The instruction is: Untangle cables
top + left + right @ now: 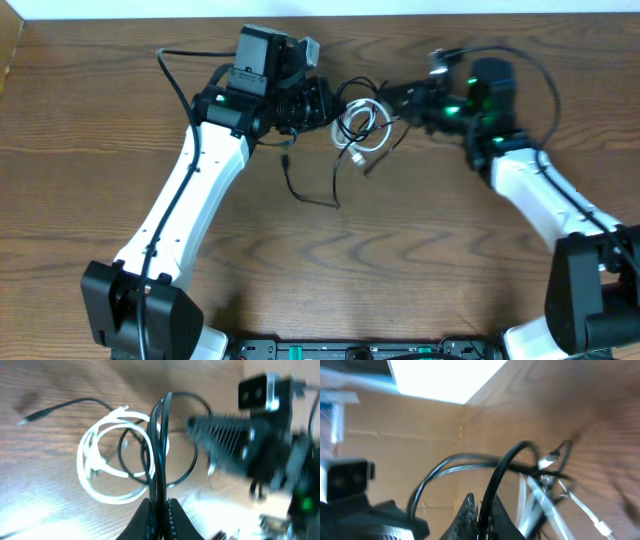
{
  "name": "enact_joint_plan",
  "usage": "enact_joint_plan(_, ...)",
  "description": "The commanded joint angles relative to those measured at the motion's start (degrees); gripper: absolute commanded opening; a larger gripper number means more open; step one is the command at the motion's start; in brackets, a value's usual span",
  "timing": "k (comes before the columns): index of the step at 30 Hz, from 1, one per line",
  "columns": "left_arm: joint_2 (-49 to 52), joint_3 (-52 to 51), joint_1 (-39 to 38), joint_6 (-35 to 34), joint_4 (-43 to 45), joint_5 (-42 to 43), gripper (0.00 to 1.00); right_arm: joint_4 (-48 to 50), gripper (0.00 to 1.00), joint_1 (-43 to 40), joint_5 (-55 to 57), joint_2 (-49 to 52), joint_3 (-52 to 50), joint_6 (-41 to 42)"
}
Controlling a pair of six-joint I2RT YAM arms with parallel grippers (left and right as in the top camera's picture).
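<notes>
Overhead, left gripper [322,103]: reaching in from the left to the tangle above the far middle of the table [400,250].
Overhead, right gripper [402,100]: reaching in from the right to the same tangle, finger state blurring out here.
Overhead, white cable [365,125]: hanging coiled between both grippers.
Overhead, black cable [312,192]: threading through the white coils, trailing a loose tail toward the near side.
Left wrist, left gripper [161,506]: clenching on black cable [161,435] strands rising straight from the fingertips.
Left wrist, white cable [100,460]: hanging in several rings just left of those strands, overlapping a black loop.
Left wrist, right gripper [200,430]: showing ribbed fingers, blurred, beside the loop.
Left wrist only: showing a black plug [22,421] hanging from the tangle at far left.
Right wrist, right gripper [480,510]: pinching a black cable [500,475] strand between closed fingers.
Right wrist, white cable [540,495]: hanging just right of the fingers.
Right wrist only: showing a white plug [600,525] at lower right.
</notes>
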Motion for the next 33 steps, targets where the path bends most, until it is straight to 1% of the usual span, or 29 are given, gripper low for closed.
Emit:
enact_joint_plan(1,0.15,1.27,-0.02,12.07,-0.57,8.02,0.08,-3.69,0.01,-5.35,-3.26,-0.26,0.81,-1.42)
enact_joint_plan(4,0.13,1.29,0.00,16.11,-0.15,11.93,0.08,-12.26,0.01,-8.28,-1.22,-0.24,0.81,-7.17)
enact_joint_plan(5,0.13,1.29,0.00,17.94,0.76,14.32,0.07,-17.79,0.01,-8.87,1.42,-0.24,0.81,-10.91)
enact_joint_plan(8,0.11,1.29,0.00,18.45,4.17,18.27,0.07,-26.01,0.01,-8.76,6.05,-0.24,0.81,-17.00)
enact_joint_plan(12,0.04,1.31,0.00,17.70,10.73,24.74,0.07,-32.44,0.01,-7.43,9.94,-0.24,0.79,-22.93)
enact_joint_plan(14,0.04,1.33,0.00,14.97,14.47,26.08,0.07,-34.67,0.01,-6.64,11.76,-0.24,0.74,-24.90)
enact_joint_plan(21,0.02,1.36,1.14,1.90,29.66,26.12,0.07,-39.60,0.01,-4.92,15.06,0.02,-0.81,-30.32)
enact_joint_plan(24,0.02,1.36,2.38,-2.99,34.67,26.12,0.07,-41.59,0.01,-4.92,16.76,0.02,-1.79,-32.13)
enact_joint_plan(27,0.02,1.36,3.80,-7.28,37.00,26.10,0.07,-44.52,0.01,-4.81,19.78,0.02,-1.99,-33.68)
enact_joint_plan(31,0.02,1.33,5.22,-10.47,36.37,26.16,0.07,-46.64,0.01,-4.85,21.03,0.02,-1.99,-37.03)
enact_joint_plan(33,0.04,1.33,5.35,-11.04,36.11,27.23,0.07,-46.88,0.06,-4.87,20.94,0.02,-1.99,-38.73)
